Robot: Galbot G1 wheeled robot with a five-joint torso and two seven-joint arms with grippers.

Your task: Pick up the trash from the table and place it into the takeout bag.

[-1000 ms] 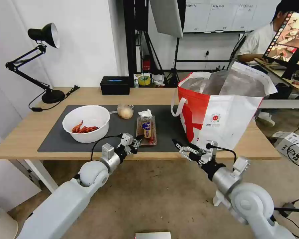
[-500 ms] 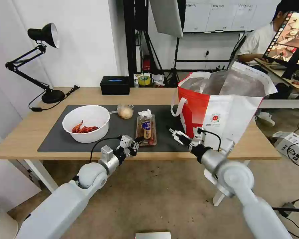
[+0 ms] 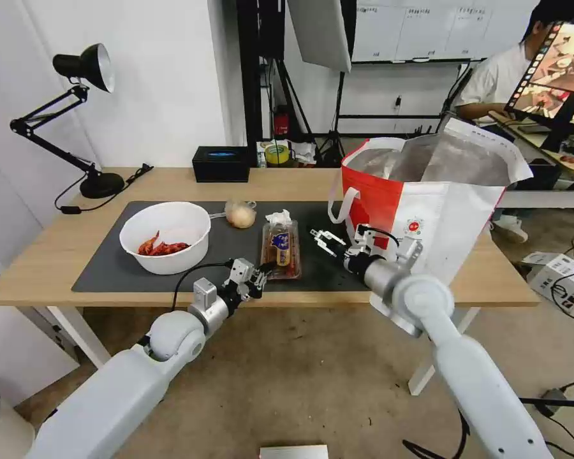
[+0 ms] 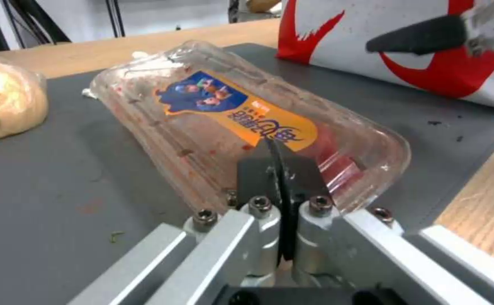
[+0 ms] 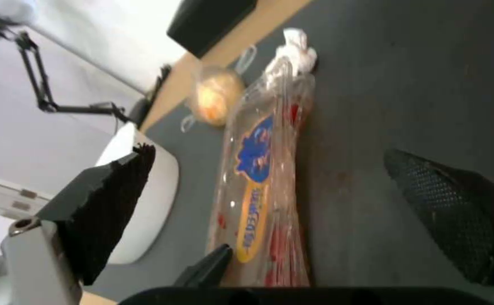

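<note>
We find the left gripper (image 3: 259, 275) at the near edge of the worktop (image 3: 57, 255), its jaws clenched flat together with nothing between them, tips touching the near end of the tray (image 3: 280, 250). In the left wrist view the tray (image 4: 241, 123) lies flat on the mat, the jaw tips over its near end. The right gripper (image 3: 321, 240) hovers over the mat (image 3: 108, 268) between tray and bag (image 3: 427, 210), jaws released and spread wide, pointing toward the tray's right side.

We judge the step in hand to be taking the tray. To do it well:
- the right jaws should straddle one long edge low, closing across lid and base so the hinge stays shut;
- the left gripper should only steady the near end, not push the tray into the tissue (image 3: 278, 218) just beyond it;
- keep the tray level on the way to the bag mouth.

Further off, bowl (image 3: 166, 237) and lump bag (image 3: 240, 215) lie untouched.
</note>
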